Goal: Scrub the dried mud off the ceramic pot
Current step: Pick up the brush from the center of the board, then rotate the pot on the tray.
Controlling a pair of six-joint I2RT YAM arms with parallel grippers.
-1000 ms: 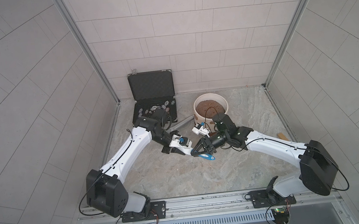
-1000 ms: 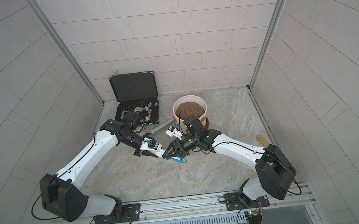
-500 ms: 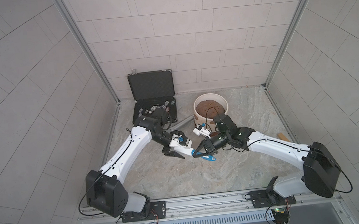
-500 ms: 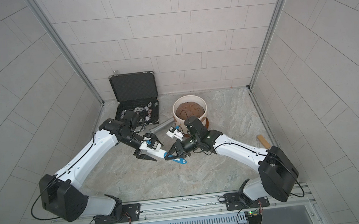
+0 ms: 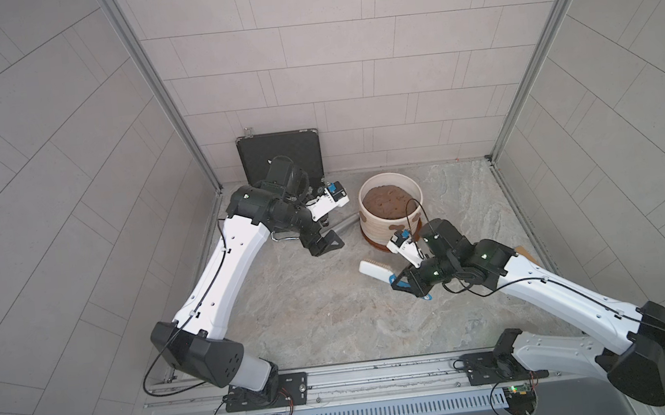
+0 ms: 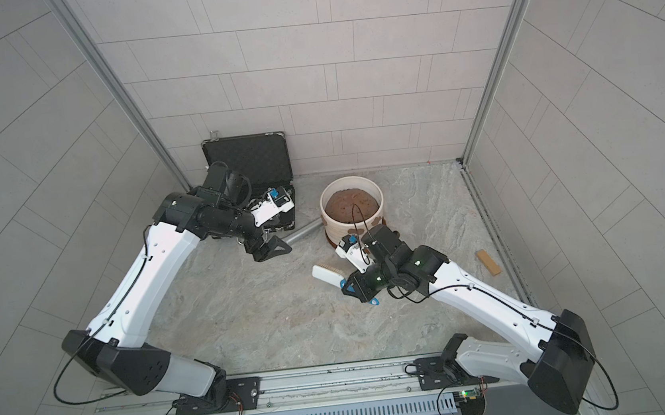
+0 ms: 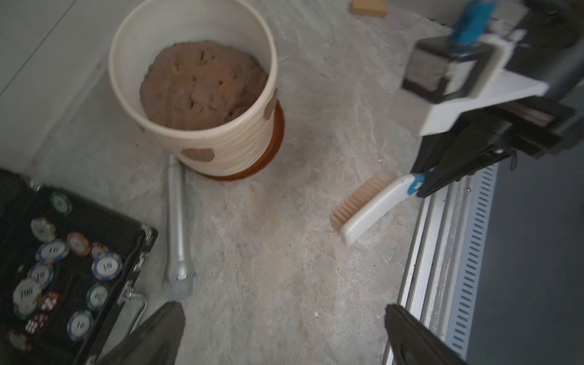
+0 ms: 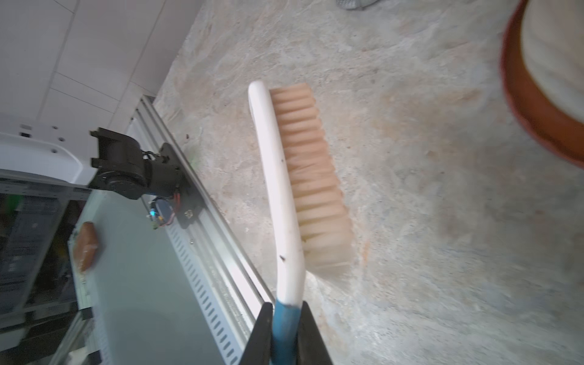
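The ceramic pot (image 5: 379, 231) (image 6: 341, 232) (image 7: 234, 148) stands on a reddish saucer at the back, filled with brown soil. Brown patches of dried mud (image 5: 397, 226) (image 6: 356, 230) (image 7: 198, 154) show on its ribbed wall. My right gripper (image 5: 398, 285) (image 6: 349, 288) (image 8: 286, 316) is shut on the blue handle of a white scrub brush (image 5: 374, 271) (image 6: 327, 275) (image 7: 369, 211) (image 8: 284, 189), in front of the pot, bristles facing it. My left gripper (image 5: 326, 247) (image 6: 273, 252) (image 7: 281, 306) is open and empty, left of the pot.
An open black case (image 5: 280, 155) (image 7: 63, 252) with poker chips sits at the back left. A grey metal cylinder (image 5: 341, 227) (image 7: 177, 221) lies between case and pot. A wooden block (image 5: 524, 252) (image 6: 488, 262) lies by the right wall. The saucer (image 8: 521, 104) juts beyond the pot.
My left gripper opened, let go of the brush and drew back toward the case. My right gripper shut on the brush handle and carried it a little to the right.
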